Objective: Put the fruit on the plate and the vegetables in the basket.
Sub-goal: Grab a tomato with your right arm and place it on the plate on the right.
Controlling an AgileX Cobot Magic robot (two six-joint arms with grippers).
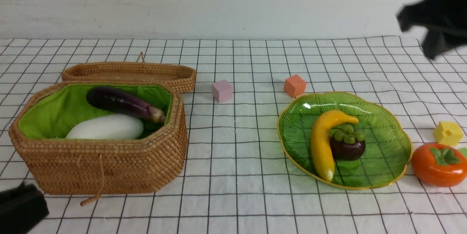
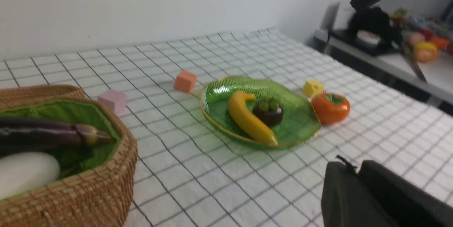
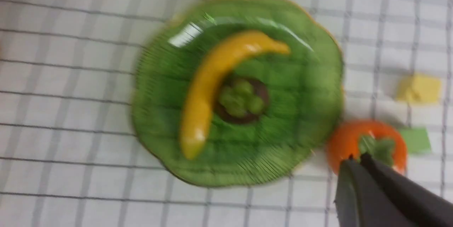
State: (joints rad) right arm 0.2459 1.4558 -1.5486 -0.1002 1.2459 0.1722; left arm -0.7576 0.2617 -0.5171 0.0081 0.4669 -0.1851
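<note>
Sorting by kind, hence: smooth banana [image 1: 323,146] touching round mangosteen [image 1: 347,146] in the ribbed, gold-rimmed green glass plate [image 1: 386,132]; glossy eggplant [image 1: 122,103] against white radish [image 1: 107,127] inside the cloth-lined woven basket [image 1: 109,168]; waxy orange persimmon [image 1: 437,168] on the gridded cloth [image 1: 240,175] just beside the plate, not yet in. Hanging high on that side, right gripper [image 3: 355,159] pinched shut, empty; left gripper [image 2: 348,165] just as high by the basket, closed likewise, empty.
</note>
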